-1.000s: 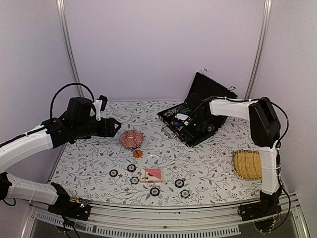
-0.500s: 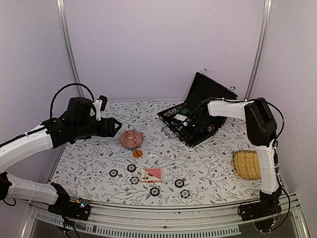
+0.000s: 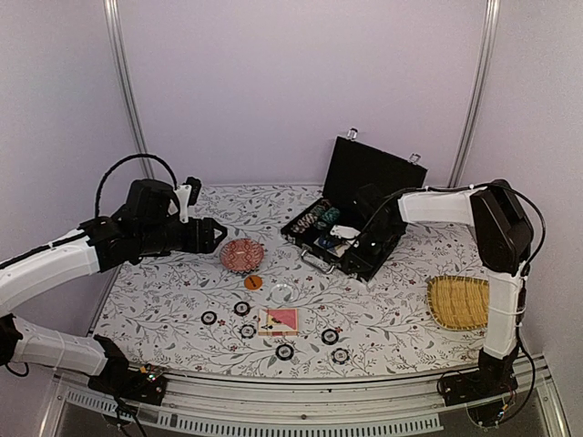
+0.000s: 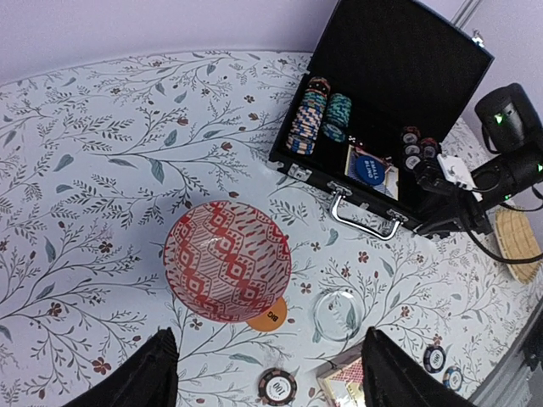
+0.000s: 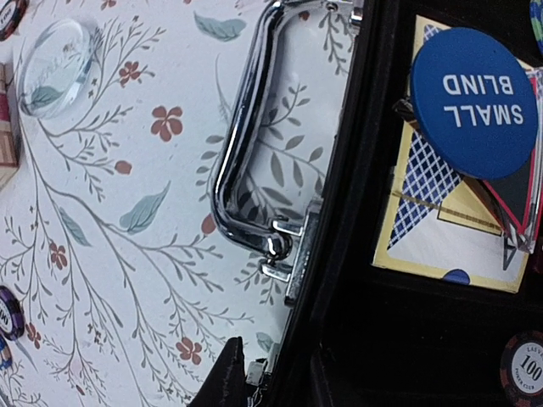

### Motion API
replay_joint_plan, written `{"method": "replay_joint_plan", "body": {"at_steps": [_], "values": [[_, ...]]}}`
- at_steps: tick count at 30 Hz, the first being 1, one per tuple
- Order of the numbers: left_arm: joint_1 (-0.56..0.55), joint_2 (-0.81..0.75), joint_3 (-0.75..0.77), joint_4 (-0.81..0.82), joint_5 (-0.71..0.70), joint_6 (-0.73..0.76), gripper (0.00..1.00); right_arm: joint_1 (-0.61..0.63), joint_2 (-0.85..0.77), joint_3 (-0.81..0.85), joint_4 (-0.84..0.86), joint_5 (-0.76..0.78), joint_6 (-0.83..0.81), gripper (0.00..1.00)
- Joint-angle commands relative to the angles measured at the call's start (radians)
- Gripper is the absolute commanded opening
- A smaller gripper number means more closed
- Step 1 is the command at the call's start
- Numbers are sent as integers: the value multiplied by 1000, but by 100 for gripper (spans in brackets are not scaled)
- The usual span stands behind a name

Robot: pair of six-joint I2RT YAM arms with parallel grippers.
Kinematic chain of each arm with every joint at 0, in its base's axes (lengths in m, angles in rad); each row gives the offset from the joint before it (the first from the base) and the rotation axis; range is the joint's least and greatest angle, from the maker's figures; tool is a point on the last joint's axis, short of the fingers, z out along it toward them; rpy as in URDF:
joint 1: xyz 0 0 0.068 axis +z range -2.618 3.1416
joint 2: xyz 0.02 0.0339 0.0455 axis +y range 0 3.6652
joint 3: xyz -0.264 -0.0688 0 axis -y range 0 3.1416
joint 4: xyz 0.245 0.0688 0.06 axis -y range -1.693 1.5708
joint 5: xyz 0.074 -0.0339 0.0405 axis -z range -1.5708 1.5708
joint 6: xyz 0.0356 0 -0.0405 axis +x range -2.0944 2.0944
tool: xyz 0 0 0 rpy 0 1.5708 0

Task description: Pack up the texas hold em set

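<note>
The black briefcase stands open at the back right, with chip stacks, cards and a blue "small blind" disc inside. My right gripper is shut on its front wall beside the silver handle; one finger is outside the wall and the other inside. Several loose poker chips lie near the front edge around the red-pink card deck. The orange disc lies beside the pink dome. My left gripper hovers open left of the dome, holding nothing.
The pink patterned dome sits mid-table and partly covers the orange disc in the left wrist view. A clear round disc lies just right of the orange one. A yellow woven tray rests at the right edge.
The right gripper has closed on the briefcase's front wall and swung the case round, so its lid now stands more upright and faces forward. The left arm has not moved.
</note>
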Motion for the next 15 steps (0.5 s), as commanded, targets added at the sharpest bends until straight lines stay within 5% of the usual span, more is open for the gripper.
{"method": "replay_joint_plan", "body": {"at_steps": [1, 15], "values": [[-16, 10, 5, 11, -4, 12, 75, 30, -36, -105, -134, -13, -117, 14], [-21, 13, -11, 25, -2, 11, 76, 8, -200, -322, -226, 118, -250, 14]]}}
